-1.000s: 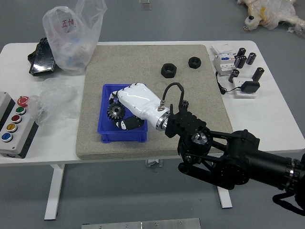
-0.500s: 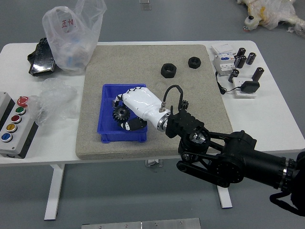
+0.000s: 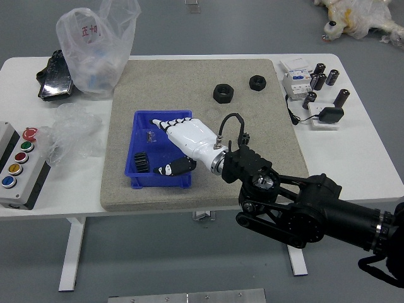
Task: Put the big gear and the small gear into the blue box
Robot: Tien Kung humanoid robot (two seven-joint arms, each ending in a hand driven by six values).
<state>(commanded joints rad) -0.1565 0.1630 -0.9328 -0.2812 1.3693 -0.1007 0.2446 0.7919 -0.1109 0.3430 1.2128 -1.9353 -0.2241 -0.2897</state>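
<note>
The right hand [image 3: 189, 140], its fingers spread, had released the dark gear [image 3: 141, 162], which now lay inside the blue box [image 3: 161, 181]; at least 1 placement was thus achieved. A metallic piece [image 3: 151, 136] there was possibly the other gear. The white desk [image 3: 372, 161] bore a beige mat [image 3: 265, 132] above grey flooring [image 3: 158, 252].

Gear [image 3: 141, 162] now free of the fingers [image 3: 180, 166], apparently on edge in the blue box [image 3: 161, 181]

The black gear [image 3: 141, 162] shows its toothed edge, inside the blue box [image 3: 158, 181], left of the right hand [image 3: 191, 140]
</note>
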